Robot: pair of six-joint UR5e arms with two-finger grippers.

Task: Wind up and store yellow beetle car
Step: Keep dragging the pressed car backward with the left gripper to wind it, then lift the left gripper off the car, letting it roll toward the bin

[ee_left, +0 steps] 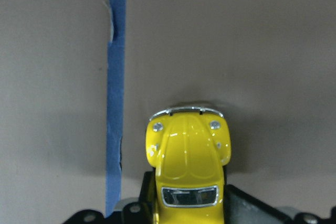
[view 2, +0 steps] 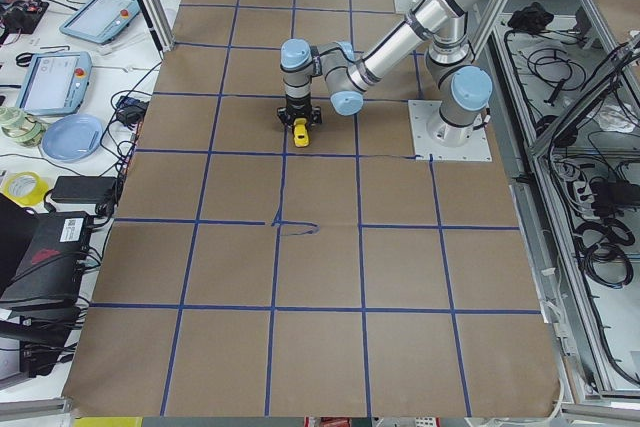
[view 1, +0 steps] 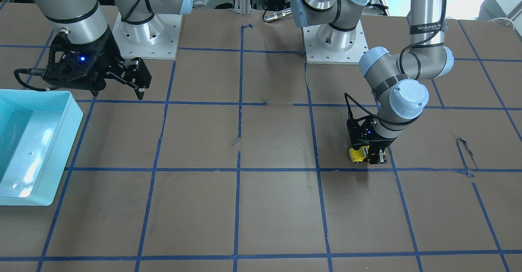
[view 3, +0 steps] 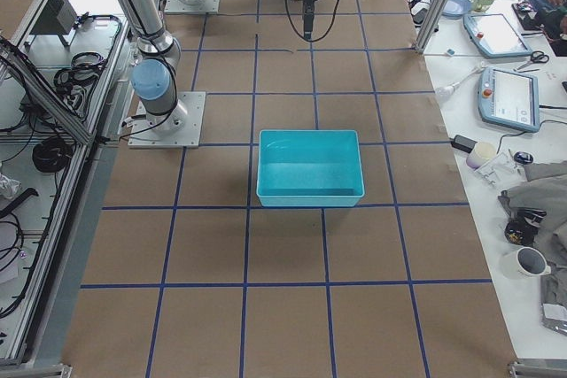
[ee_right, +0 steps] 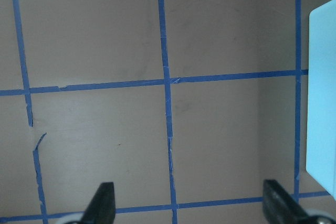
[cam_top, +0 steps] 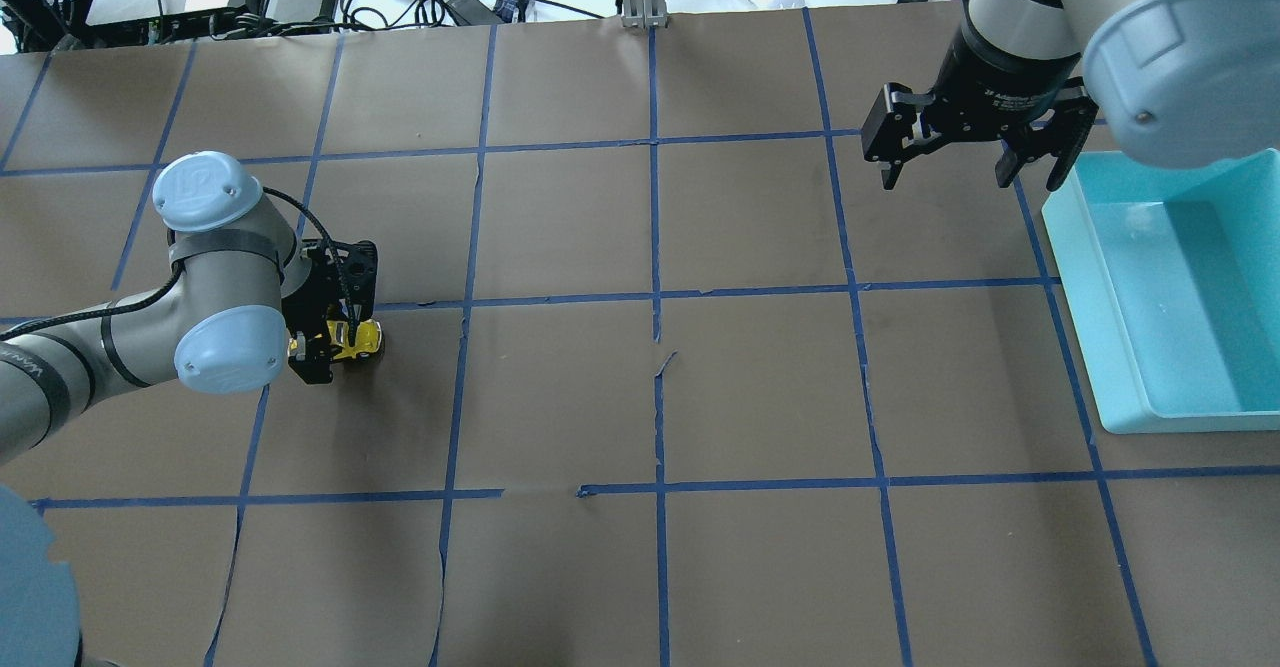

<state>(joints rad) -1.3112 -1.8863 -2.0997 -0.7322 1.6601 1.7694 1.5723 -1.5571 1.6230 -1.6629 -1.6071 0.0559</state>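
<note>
The yellow beetle car (ee_left: 188, 156) stands on the brown table, its hood pointing away from the wrist camera. My left gripper (cam_top: 335, 342) is down at table level and shut on the car's rear body. The car also shows in the front view (view 1: 358, 154), the overhead view (cam_top: 360, 339) and the left side view (view 2: 301, 131). My right gripper (cam_top: 965, 175) hangs open and empty above the table, just left of the blue bin. Its fingertips (ee_right: 103, 202) are spread wide over bare table.
A light blue open bin (cam_top: 1075, 247) sits at the table's right end in the overhead view, and also shows in the front view (view 1: 67, 141) and the right side view (view 3: 310, 194). Blue tape lines (cam_top: 655, 297) grid the brown table cover.
</note>
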